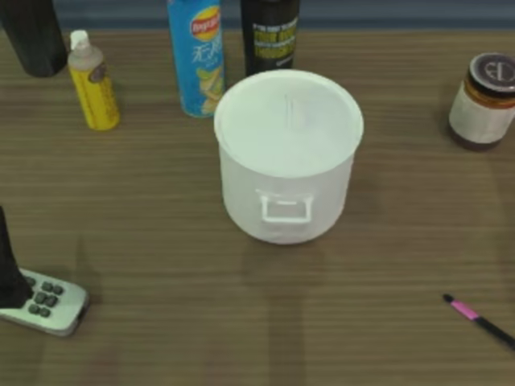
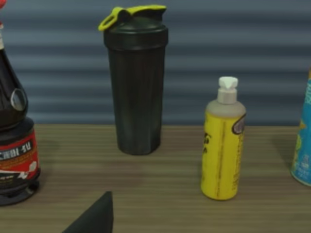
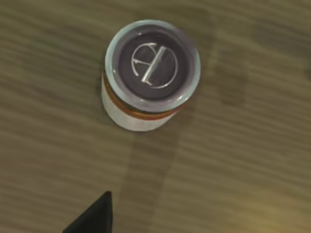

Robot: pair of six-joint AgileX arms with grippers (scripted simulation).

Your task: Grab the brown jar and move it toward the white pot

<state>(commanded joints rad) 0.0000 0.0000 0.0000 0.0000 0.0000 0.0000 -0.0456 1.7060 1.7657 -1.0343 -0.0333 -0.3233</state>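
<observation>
A wooden table [image 1: 386, 265] with fine horizontal brown grain fills the top view, and behind its far edge a blue-grey wall of horizontal slats [image 2: 233, 43] closes off the room. At the far left corner stands a black shaker bottle [image 1: 34, 36] with a yellow-green flip lid, and just to its right a yellow bottle [image 1: 93, 82] with a white cap. In the left wrist view a dark sauce bottle with a red label [image 2: 14, 145] stands to the left of the shaker. At the near left edge a grey remote control [image 1: 48, 301] lies flat, with a dark part of the left arm [image 1: 8, 265] over its left end; I cannot tell whether that arm's fingers are spread or pressed together. Further right, at the far edge, a blue chip can [image 1: 197, 52] stands beside a black can with yellow lettering [image 1: 269, 34]. The white pot [image 1: 287, 153] sits upright in the middle of the table, lid on, its rectangular handle facing the near side. A pink and black pen [image 1: 476, 320] lies at the near right. The brown jar [image 1: 484, 100] stands upright at the far right, well apart from the pot, untouched. The right wrist view looks straight down on its black lid from above; only one dark fingertip [image 3: 95, 218] of the right gripper shows, so I cannot tell its state.
</observation>
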